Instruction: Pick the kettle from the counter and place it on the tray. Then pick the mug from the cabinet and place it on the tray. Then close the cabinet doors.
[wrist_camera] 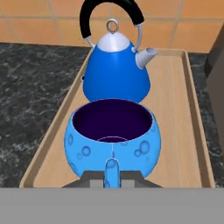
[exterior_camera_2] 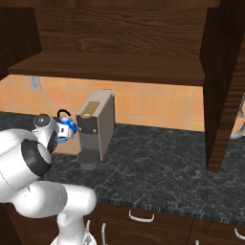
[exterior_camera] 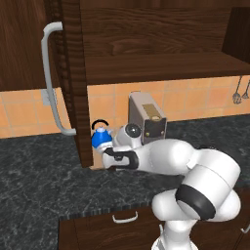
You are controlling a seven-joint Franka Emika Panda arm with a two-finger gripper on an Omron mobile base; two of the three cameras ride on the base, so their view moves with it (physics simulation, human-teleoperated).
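The blue mug [wrist_camera: 113, 135] is upright over the near half of the tan tray [wrist_camera: 177, 131], dark inside showing. My gripper [wrist_camera: 112, 177] is shut on the mug's handle, which points toward me between the fingertips. Whether the mug's base touches the board, I cannot tell. The blue kettle [wrist_camera: 116, 70] stands on the far half of the tray, just behind the mug, spout to the right. From the base, the kettle [exterior_camera: 101, 136] peeks out past my hand on the tan tray. Both cabinet doors [exterior_camera: 68, 73] [exterior_camera_2: 220, 86] stand open, with the cabinet shelf [exterior_camera: 161, 68] bare.
A grey coffee machine [exterior_camera: 146, 117] [exterior_camera_2: 95, 127] stands right beside the tray on its right. The open left door's bar handle [exterior_camera: 51, 78] juts out over the counter near my hand. Drawer fronts run below the counter edge.
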